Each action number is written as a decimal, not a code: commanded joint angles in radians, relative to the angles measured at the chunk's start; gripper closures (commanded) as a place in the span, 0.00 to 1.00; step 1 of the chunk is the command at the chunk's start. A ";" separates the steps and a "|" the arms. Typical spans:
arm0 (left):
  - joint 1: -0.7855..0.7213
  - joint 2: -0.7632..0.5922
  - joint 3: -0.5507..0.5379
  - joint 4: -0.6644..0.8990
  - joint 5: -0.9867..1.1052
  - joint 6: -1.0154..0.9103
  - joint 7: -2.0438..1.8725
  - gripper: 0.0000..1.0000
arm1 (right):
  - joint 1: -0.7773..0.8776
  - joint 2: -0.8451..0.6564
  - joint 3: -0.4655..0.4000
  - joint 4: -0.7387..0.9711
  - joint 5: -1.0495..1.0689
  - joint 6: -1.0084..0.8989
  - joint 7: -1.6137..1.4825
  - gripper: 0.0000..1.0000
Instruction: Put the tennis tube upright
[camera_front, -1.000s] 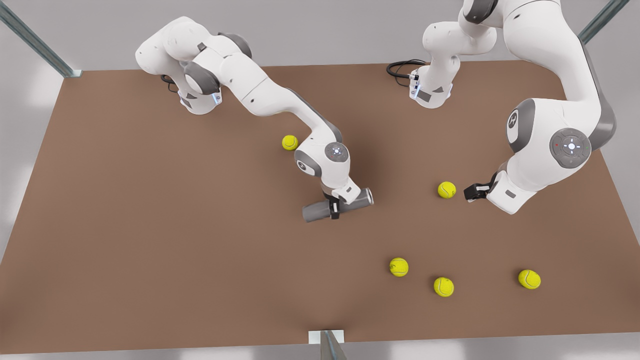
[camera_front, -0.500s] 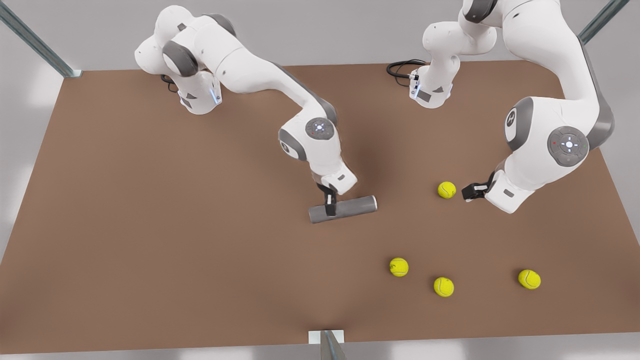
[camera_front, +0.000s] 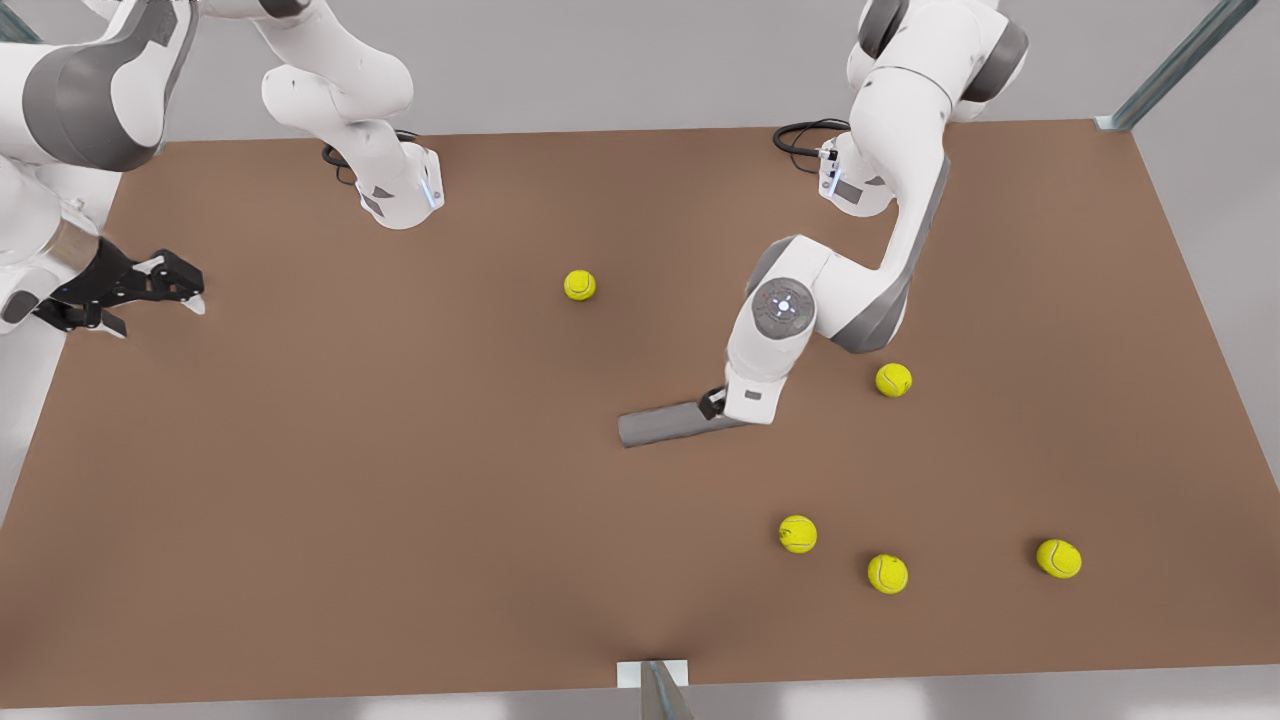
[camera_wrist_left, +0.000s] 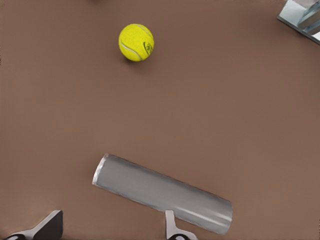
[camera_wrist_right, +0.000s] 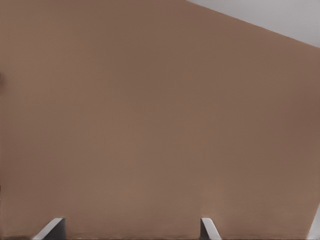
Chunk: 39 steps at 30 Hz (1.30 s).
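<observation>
The tennis tube (camera_front: 660, 424), dark grey with a silvery rim, lies flat on the brown table (camera_front: 350, 500) near its middle. My left gripper (camera_front: 712, 403) hangs over the tube's end on the front view's right, and the hand covers that end. In the left wrist view the tube (camera_wrist_left: 160, 192) lies just ahead of the left gripper (camera_wrist_left: 111, 231), which is open; one fingertip (camera_wrist_left: 172, 227) overlaps the tube's near edge. My right gripper (camera_front: 165, 285) waits open at the table's edge on the front view's left, over bare table in its wrist view (camera_wrist_right: 131, 232).
Several yellow tennis balls lie around: one behind the tube (camera_front: 579, 285), one beside the left arm (camera_front: 893, 380), three near the front (camera_front: 797, 534) (camera_front: 887, 574) (camera_front: 1058, 558). One ball (camera_wrist_left: 136, 42) lies beyond the tube. A metal post (camera_front: 660, 690) stands at the front edge.
The right gripper let go of the tube and drew far back to the front view's left. The left arm swung in over the tube's end. The tube now lies flat.
</observation>
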 joint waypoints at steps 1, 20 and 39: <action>-0.007 0.002 0.002 -0.041 0.002 0.219 -1.301 0.00 | 0.013 0.044 -0.001 0.004 -0.004 -0.136 0.325 0.00; -0.081 0.120 0.002 -0.181 0.024 0.403 -1.585 0.00 | -0.006 0.078 -0.001 0.005 0.009 -0.136 0.324 0.00; -0.095 0.278 0.002 -0.118 0.024 0.450 -1.583 0.00 | 0.001 0.089 0.001 0.004 0.016 -0.135 0.324 0.00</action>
